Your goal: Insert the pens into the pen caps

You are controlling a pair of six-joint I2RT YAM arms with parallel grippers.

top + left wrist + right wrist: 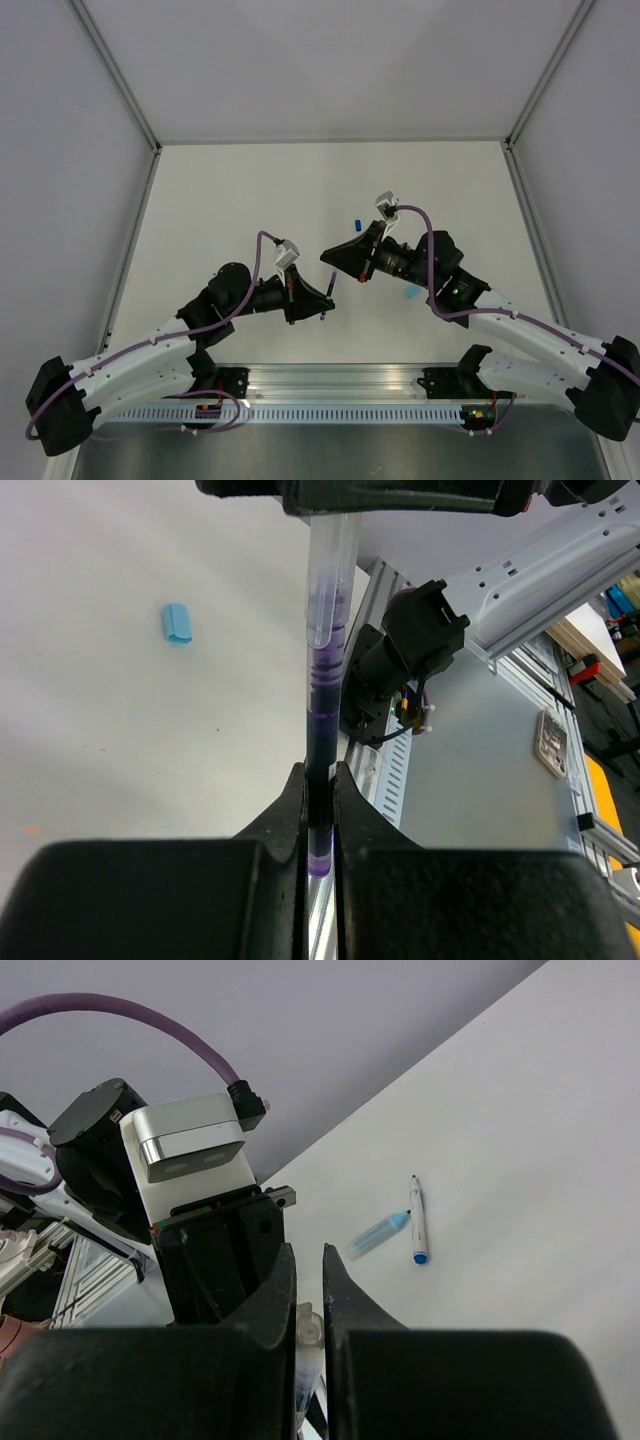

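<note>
My left gripper (pixel 319 770) is shut on a dark purple pen (pixel 320 730) that runs straight up from its jaws. The pen's upper end sits inside a clear pen cap (pixel 328 580), held from above by my right gripper (pixel 308 1252), which is shut on the cap (pixel 310 1332). In the top view the two grippers, left (pixel 320 302) and right (pixel 333 263), meet tip to tip above the middle of the table. A light blue pen cap (pixel 177 622) lies loose on the table. Farther off lies a white pen (pixel 417 1222), with a pale blue-tipped piece (pixel 378 1234) touching it.
A small dark blue stub (pixel 357 224) lies on the table behind the right gripper. The metal rail (pixel 340 385) and both arm bases run along the near edge. Grey walls (pixel 330 60) enclose the table on three sides.
</note>
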